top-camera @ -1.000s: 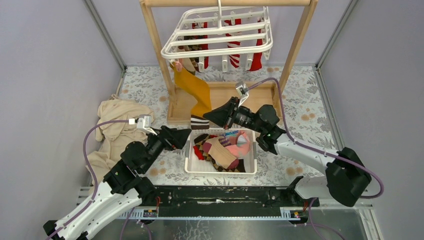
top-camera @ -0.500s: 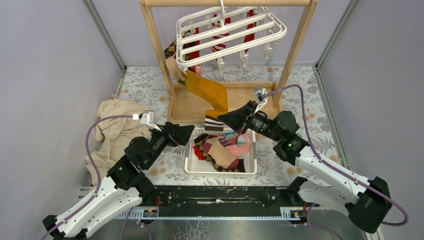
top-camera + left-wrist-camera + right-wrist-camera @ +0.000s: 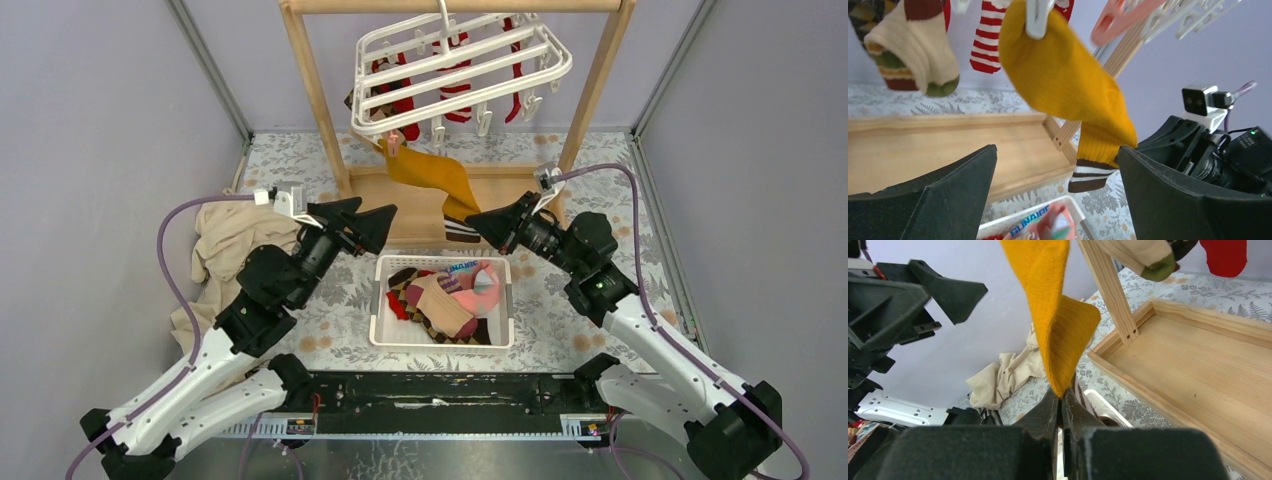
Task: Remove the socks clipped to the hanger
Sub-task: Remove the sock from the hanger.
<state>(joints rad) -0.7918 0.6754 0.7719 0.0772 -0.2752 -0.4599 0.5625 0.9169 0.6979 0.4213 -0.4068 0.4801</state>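
The white hanger point(image 3: 460, 62) hangs tilted from the wooden rack's top bar, with red socks and a red-white striped sock point(image 3: 988, 40) clipped under it. A mustard yellow sock point(image 3: 430, 172) with a brown-and-white cuff is stretched taut from a white clip point(image 3: 1037, 17) down to the right. My right gripper point(image 3: 472, 218) is shut on its lower part point(image 3: 1053, 315), just above the cuff. My left gripper point(image 3: 1055, 150) is open and empty. It sits below and left of the mustard sock point(image 3: 1063, 75), apart from it. A cream sock point(image 3: 913, 50) hangs at the left.
A white basket point(image 3: 440, 343) holding several socks sits between the arms. The wooden rack point(image 3: 310, 90) has a tray base point(image 3: 1198, 370) and two uprights behind it. A beige cloth point(image 3: 235, 245) lies crumpled at the left.
My right gripper has drawn the mustard sock's cuff to the right and farther back, and the hanger has swung and tilted. My left gripper has risen toward the rack.
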